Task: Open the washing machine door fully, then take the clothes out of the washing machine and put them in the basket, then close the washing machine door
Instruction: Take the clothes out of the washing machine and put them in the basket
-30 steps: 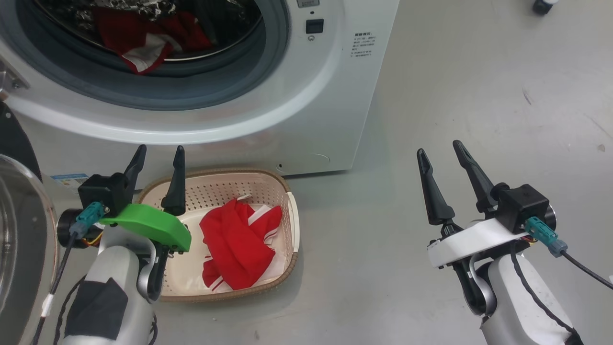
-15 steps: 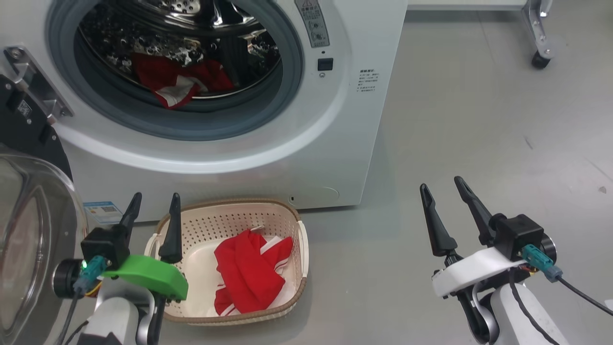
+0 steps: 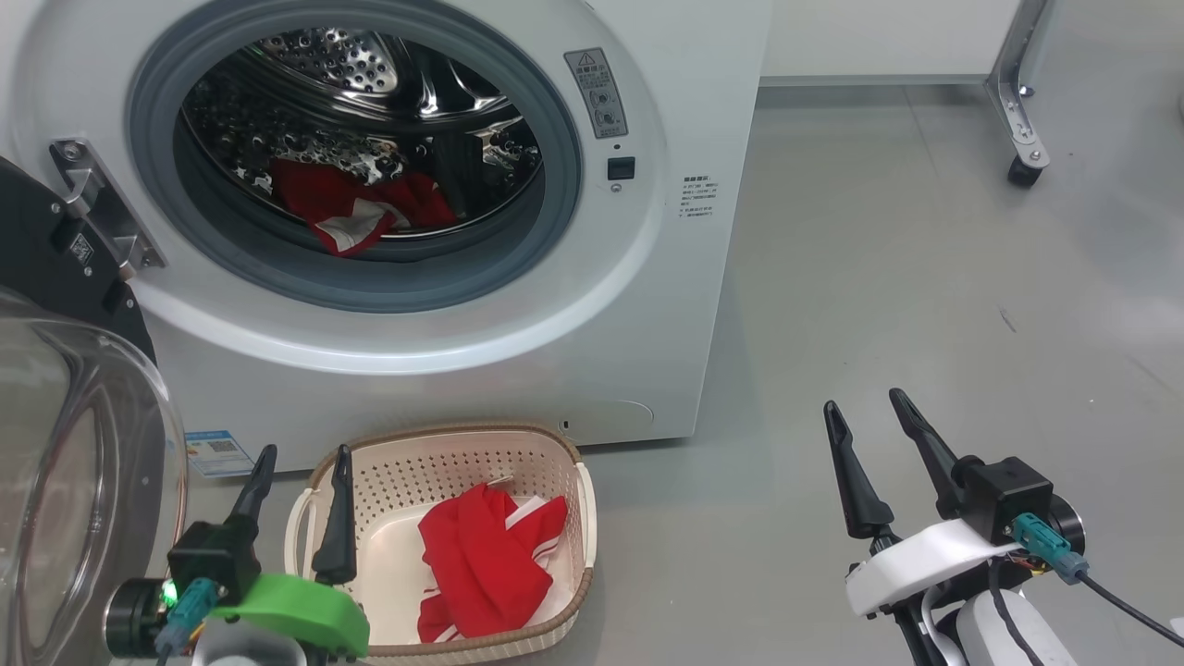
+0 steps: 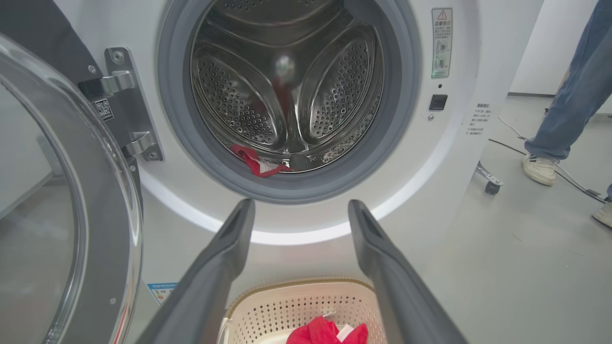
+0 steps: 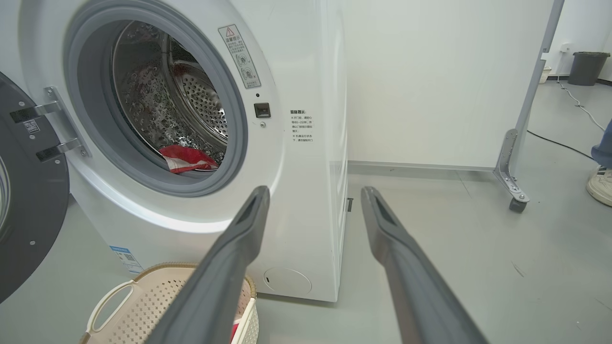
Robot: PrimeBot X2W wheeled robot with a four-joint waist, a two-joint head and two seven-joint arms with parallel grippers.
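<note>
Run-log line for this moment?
washing machine door open | clothes: one piece in drum, one in basket | left gripper open, empty | right gripper open, empty

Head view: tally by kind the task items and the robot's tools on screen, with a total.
Red clothing bundles: 2 (drum bundle, basket bundle)
Basket: 1
Washing machine: 1
Washing machine door: 1, swung open
Tools: 2 (left tool, right tool), both open and empty
Total: 7
</note>
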